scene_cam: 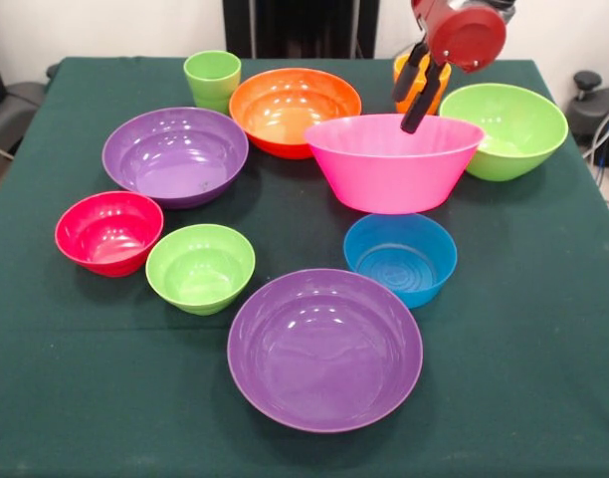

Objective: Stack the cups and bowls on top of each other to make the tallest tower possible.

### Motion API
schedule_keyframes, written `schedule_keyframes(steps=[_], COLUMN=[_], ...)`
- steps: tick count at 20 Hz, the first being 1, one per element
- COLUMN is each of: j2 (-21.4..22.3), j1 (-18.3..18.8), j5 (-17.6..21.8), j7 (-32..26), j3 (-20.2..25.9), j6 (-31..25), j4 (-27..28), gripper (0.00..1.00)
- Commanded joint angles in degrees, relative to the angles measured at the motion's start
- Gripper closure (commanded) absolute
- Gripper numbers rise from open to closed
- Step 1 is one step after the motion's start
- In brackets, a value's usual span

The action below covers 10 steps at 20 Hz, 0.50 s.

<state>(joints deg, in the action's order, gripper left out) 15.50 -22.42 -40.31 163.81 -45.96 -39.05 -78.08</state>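
Bench (543, 398), dark green cloth cover, all items standing upright and separate; nothing stacked.

Small red bowl (108, 232): near left edge, mid-depth.
Large purple bowl (175, 155): just behind the red one, toward far left.
Small lime green bowl (200, 267): just beside the red bowl, rims nearly touching.
Light green cup (212, 79): far edge, left of centre, close beside the orange bowl.
Large orange bowl (295, 110): far side, centre; partly hidden by the pink bowl's rim.
Second large purple bowl (324, 348): near edge, centre.
Huge pink bowl (392, 162): centre-right, tallest item, empty as far as visible.
Small blue bowl (400, 258): just in front of the pink bowl, close to the near purple bowl.
Gripper (416, 100): black fingers parted, holding nothing, hanging over the pink bowl's far rim in front of the orange cup.
Orange cup (422, 88): far edge, right of centre, mostly hidden.
Large lime green bowl (506, 129): far right corner.
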Motion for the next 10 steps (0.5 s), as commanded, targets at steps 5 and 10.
schedule_keyframes(steps=[5,10], j2=[-6.7,-7.91], j1=[1.72,1.69], j5=[-0.15,-0.82], j7=[12.82,13.12], j3=[6.16,6.57], j6=[-1.09,0.26], j4=[3.67,3.96], gripper=[0.0,0.0])
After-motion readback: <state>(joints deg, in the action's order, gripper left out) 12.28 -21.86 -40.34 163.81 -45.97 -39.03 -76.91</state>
